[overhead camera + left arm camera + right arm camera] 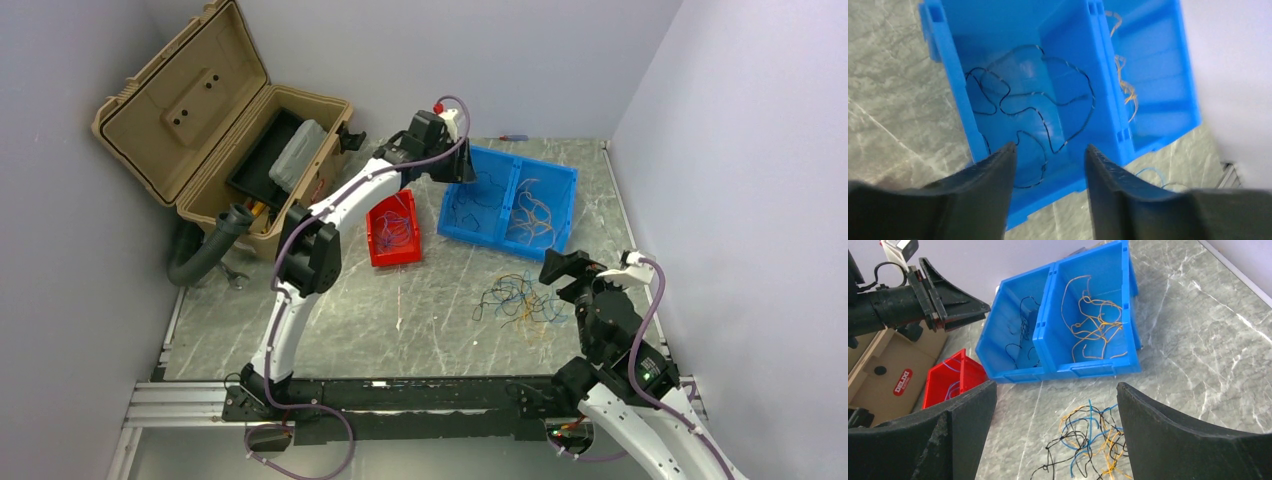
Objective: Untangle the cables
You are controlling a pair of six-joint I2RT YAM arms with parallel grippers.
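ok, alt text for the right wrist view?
Open right gripper frames a tangle of thin black, blue and orange wires on the grey marbled table. Behind sit two blue plastic bins, black wires in the left one, orange wires in the right; a small red plastic bin and the left gripper are further left.

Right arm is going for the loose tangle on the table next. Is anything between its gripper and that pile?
Nothing visible. The right gripper is open, facing the tangled cables, with only bare table between. The blue bins sit beyond the pile, and the left gripper is over the bin holding black wires.
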